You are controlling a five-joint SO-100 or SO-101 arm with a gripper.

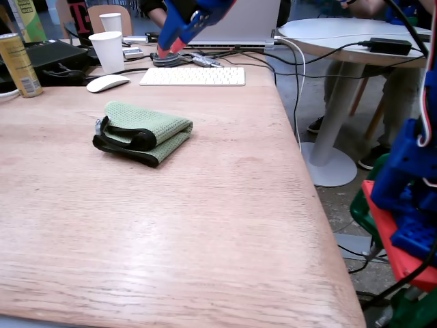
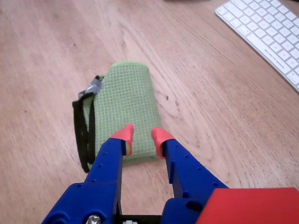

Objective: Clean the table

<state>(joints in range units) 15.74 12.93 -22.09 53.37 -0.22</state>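
The table (image 1: 205, 225) is a large light-brown wooden top with visible grain, also filling the wrist view (image 2: 210, 93). A folded green cloth (image 1: 147, 126) with a black strap (image 1: 126, 143) lies on its left half. My gripper (image 1: 167, 46), blue with red fingertips (image 2: 125, 134), hangs high in the air above the cloth. In the wrist view the gripper (image 2: 142, 137) looks straight down on the cloth (image 2: 128, 102) and the strap (image 2: 81, 135). A narrow gap shows between the fingers and nothing is held.
At the back stand a white keyboard (image 1: 192, 75), a mouse (image 1: 107, 83), paper cups (image 1: 108, 51), a can (image 1: 18, 65) and a laptop (image 1: 239, 24). A round white pedestal table (image 1: 341, 34) and cables are behind. The arm's blue and red base (image 1: 410, 205) is at the right edge.
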